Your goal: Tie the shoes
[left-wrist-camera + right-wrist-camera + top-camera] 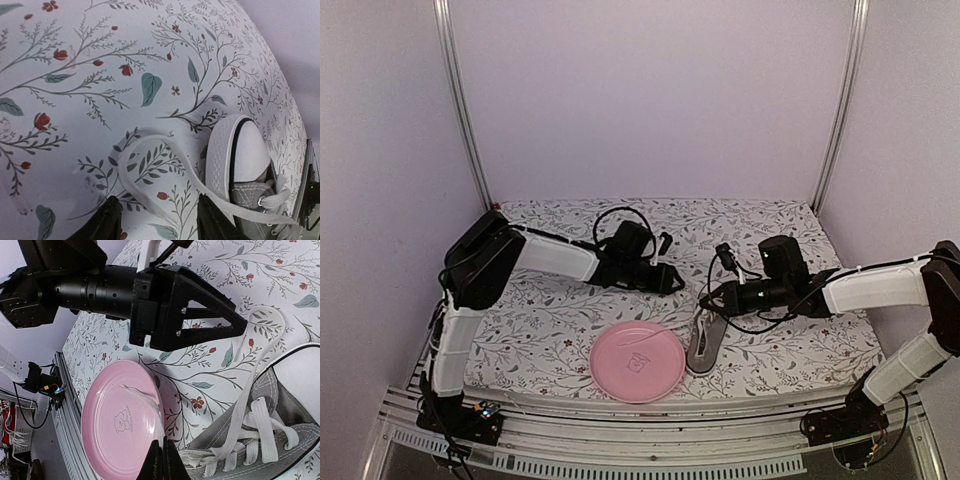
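My left fingers [106,222] are spread wide, and the white lace loop [150,140] lies flat on the surface [550,330] straight ahead, in line with the gap between them. The grey sneaker [705,345] lies just right of the pink plate [638,362], long axis near-to-far. My right fingers [159,462] are pressed together by its eyelets, on a lace or not I cannot tell, so I judge the left better placed for the loop.

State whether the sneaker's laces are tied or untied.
Untied: a white lace trails off the sneaker in a loose loop over the cloth.
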You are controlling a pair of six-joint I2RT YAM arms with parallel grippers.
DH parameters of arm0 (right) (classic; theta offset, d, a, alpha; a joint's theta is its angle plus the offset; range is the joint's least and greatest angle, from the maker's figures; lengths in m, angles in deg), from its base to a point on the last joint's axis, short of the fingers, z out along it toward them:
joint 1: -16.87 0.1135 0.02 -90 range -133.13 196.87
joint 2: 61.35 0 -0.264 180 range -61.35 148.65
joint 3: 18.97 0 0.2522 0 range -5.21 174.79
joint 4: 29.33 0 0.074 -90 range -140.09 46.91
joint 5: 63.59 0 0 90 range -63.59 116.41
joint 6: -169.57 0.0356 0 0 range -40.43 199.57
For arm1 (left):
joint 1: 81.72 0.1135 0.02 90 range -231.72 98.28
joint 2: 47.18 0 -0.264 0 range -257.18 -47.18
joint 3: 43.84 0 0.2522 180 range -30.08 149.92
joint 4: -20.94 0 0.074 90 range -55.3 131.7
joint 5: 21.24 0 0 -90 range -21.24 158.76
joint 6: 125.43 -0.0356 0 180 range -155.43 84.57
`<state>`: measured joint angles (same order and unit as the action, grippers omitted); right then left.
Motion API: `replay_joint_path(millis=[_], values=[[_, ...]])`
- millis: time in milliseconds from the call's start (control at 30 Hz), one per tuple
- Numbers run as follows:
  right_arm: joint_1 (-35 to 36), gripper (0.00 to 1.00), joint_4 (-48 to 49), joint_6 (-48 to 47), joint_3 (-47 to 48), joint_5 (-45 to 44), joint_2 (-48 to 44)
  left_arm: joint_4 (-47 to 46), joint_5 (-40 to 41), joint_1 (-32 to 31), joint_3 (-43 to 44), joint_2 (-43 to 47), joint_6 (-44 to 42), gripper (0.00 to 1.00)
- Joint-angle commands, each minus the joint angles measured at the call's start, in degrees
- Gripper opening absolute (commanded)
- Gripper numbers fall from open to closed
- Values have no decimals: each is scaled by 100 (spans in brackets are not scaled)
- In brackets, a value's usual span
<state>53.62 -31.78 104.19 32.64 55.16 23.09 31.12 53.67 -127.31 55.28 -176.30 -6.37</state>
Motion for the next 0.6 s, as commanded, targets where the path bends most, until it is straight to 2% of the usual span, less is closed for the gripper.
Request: replay_joint_path(millis=[0,167,367,467,567], values=[[29,2,152,51,-64,-106,-85,-42,-332,-52,593,-492,339,51],[29,2,152,57,-52,-131,-136,1018,562,-246,1390,-927,470,51],[26,2,150,52,-71,-150,-167,1634,1142,-348,1563,-1048,419,51],[24,2,156,51,-76,-166,-165,1932,1578,-436,1635,-1042,203,46],[25,2,161,51,-86,-185,-169,2179,1960,-546,1640,-1004,-54,38]])
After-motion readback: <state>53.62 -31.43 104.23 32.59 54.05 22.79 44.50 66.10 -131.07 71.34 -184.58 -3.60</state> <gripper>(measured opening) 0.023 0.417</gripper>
